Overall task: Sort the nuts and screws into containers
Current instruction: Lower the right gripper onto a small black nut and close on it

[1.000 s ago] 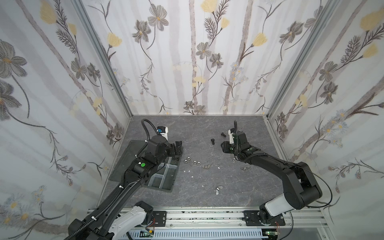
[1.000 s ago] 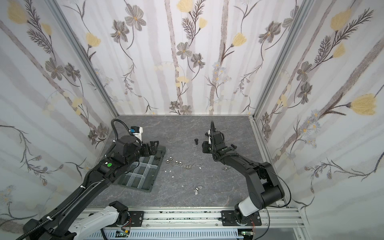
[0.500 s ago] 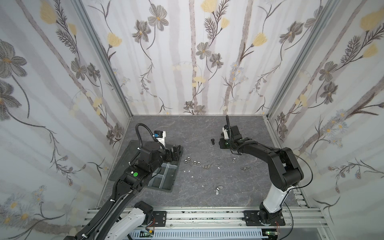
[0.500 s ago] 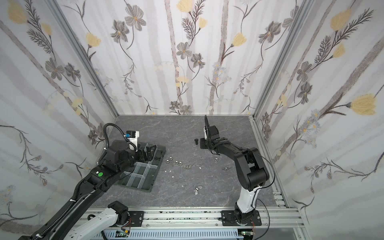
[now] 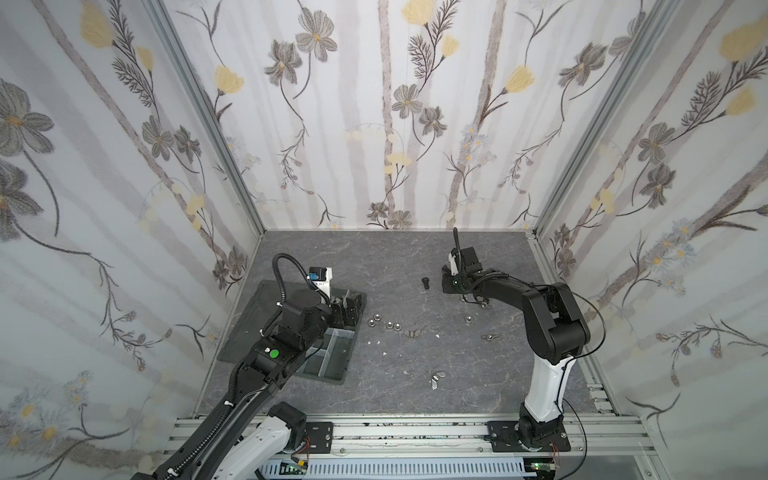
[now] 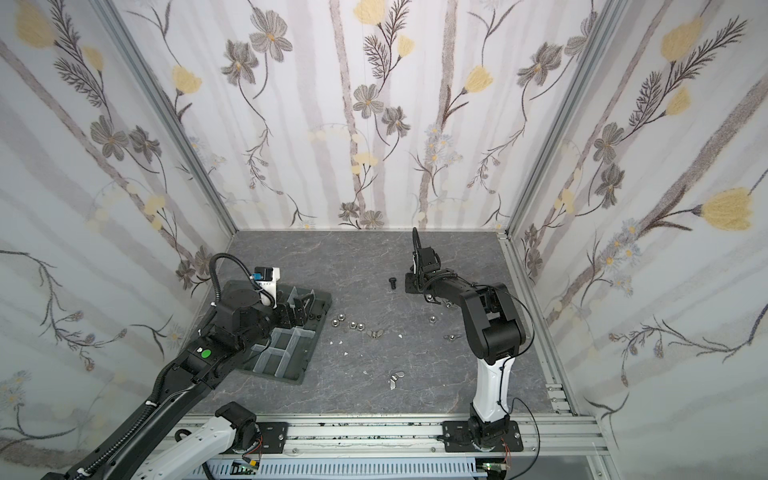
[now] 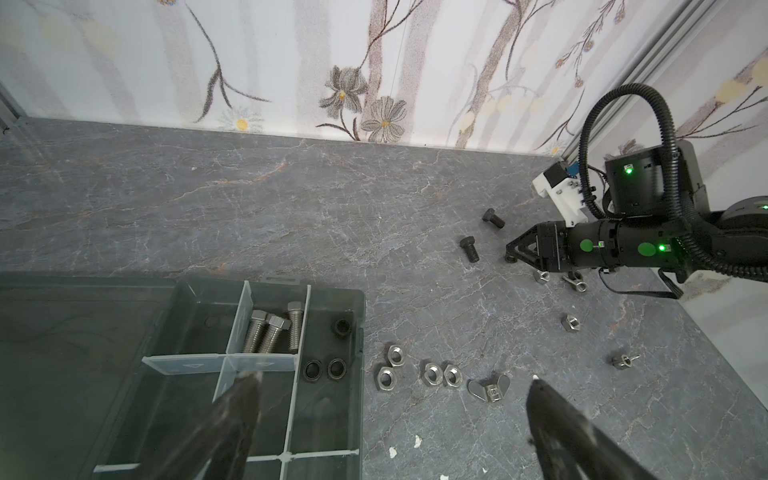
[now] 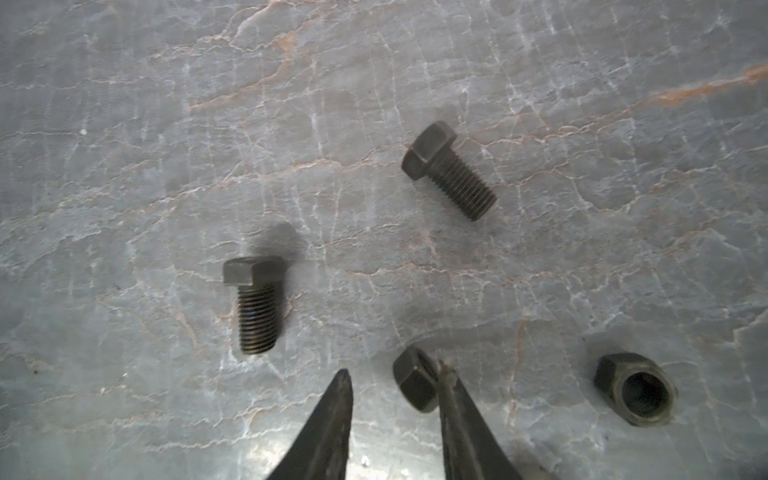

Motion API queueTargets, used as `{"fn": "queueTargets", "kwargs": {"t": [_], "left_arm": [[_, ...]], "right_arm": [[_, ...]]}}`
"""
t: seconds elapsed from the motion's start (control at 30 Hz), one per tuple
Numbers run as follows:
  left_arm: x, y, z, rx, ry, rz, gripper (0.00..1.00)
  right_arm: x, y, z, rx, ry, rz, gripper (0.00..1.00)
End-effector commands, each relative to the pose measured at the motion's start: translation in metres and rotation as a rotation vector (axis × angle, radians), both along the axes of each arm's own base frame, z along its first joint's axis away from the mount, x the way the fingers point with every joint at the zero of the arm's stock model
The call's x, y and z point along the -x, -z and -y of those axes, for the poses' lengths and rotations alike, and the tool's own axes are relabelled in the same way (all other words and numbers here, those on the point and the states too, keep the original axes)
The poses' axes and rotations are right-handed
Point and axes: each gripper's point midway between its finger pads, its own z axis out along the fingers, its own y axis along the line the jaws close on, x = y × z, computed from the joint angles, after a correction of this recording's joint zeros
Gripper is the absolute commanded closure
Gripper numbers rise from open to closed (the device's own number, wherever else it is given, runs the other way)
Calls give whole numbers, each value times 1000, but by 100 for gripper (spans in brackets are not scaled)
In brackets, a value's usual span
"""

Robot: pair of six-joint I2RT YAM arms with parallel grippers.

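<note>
Right tool (image 8: 395, 369), half-open, is straddling black nut (image 8: 415, 386) beside black screws (image 8: 255, 305), nearer them than before; left tool (image 7: 395, 376) is gaping across tray (image 7: 357, 332) rim.

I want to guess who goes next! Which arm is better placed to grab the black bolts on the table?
Right. The right gripper hangs low over the table, a black nut by one finger, both black bolts just ahead. The left gripper is open at the tray, far across the table.
</note>
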Motion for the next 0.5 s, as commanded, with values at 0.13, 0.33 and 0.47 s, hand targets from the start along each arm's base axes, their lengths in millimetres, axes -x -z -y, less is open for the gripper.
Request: {"fn": "queueTargets", "kwargs": {"t": [0.13,0.33,0.47], "left_arm": [[-5,-2,1,-4,2,24,0],[-5,-1,1,-10,-3,22,0],[-5,-1,0,-12,-5,22,0]], "right_arm": [[-6,10,-1,13,-19,-16,63],[-5,18,-4,7,-27,-36,63],[-3,22,-4,10,-30,-48,64]]}}
